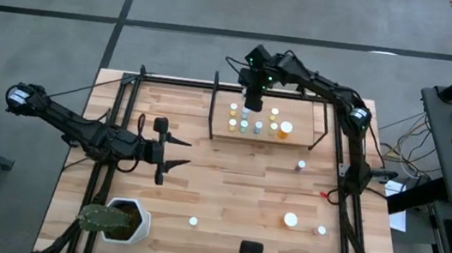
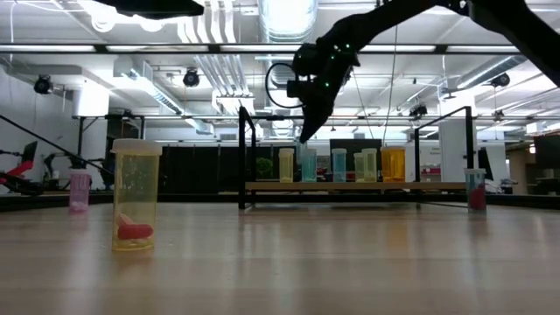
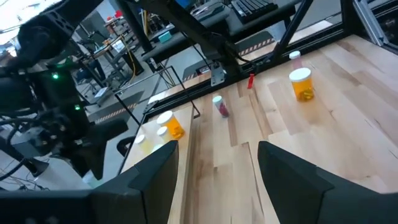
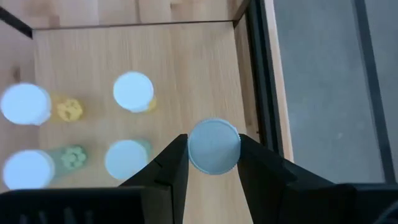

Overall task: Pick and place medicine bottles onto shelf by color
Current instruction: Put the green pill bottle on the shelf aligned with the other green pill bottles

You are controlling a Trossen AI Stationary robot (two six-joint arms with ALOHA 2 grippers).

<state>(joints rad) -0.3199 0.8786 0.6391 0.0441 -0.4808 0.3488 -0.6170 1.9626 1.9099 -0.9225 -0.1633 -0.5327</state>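
The shelf [image 1: 298, 141] is a light-wood board with black bars at the table's far middle. Several medicine bottles stand on it in two rows, among them yellowish [image 4: 132, 91], teal [image 4: 126, 158] and orange [image 1: 285, 129] ones. My right gripper [image 1: 249, 105] reaches down over the shelf's far left part and is shut on a pale-capped bottle [image 4: 213, 146], whose body is hidden below the cap. My left gripper [image 1: 178, 151] is open and empty above the table's left middle. Loose bottles stand on the table on the right [image 1: 301, 164], [image 1: 290, 220], [image 1: 320, 231] and near the front [image 1: 194, 221]. My right gripper has the bottle's round cap [image 4: 193, 149] pinched between its two fingers, one on each side. The fingers come from above, pointing down. In the low view they end at the top of a teal bottle [image 2: 308, 166] that stands upright on the shelf.
A white hexagonal plant pot [image 1: 124, 220] stands at the near left corner. A small red thing [image 1: 322, 193] lies near the right rail. Black frame bars run along the table's left and right sides. Bare wood lies between the shelf and the front edge.
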